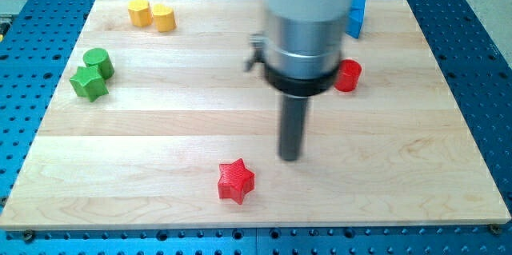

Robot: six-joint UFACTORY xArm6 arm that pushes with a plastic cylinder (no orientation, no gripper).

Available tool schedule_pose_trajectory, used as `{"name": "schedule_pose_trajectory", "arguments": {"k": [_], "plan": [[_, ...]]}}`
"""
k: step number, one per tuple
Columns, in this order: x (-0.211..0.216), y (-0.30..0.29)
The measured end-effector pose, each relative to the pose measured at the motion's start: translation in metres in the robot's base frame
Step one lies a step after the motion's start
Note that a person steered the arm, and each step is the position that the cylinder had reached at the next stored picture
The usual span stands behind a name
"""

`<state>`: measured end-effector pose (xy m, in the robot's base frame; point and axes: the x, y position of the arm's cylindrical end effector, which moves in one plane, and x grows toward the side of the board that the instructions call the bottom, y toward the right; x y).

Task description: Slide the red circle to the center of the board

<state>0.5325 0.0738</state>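
The red circle (349,75) lies on the wooden board (160,135) right of centre, partly hidden behind the arm's silver body (308,23). My tip (290,157) rests on the board below and to the left of the red circle, well apart from it. A red star (236,181) lies near the view's bottom, to the lower left of my tip.
A blue block (356,17) sits at the view's top right, partly hidden by the arm. Two yellow blocks (152,14) lie at the top left. A green circle (98,61) and a green star (88,84) lie touching at the left edge.
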Motion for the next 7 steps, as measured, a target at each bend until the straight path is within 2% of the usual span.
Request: {"name": "schedule_pose_trajectory", "arguments": {"k": [1,3,5,7], "plan": [[-0.003,0.074],[-0.076,0.183],[-0.158,0.243],[-0.233,0.265]]}}
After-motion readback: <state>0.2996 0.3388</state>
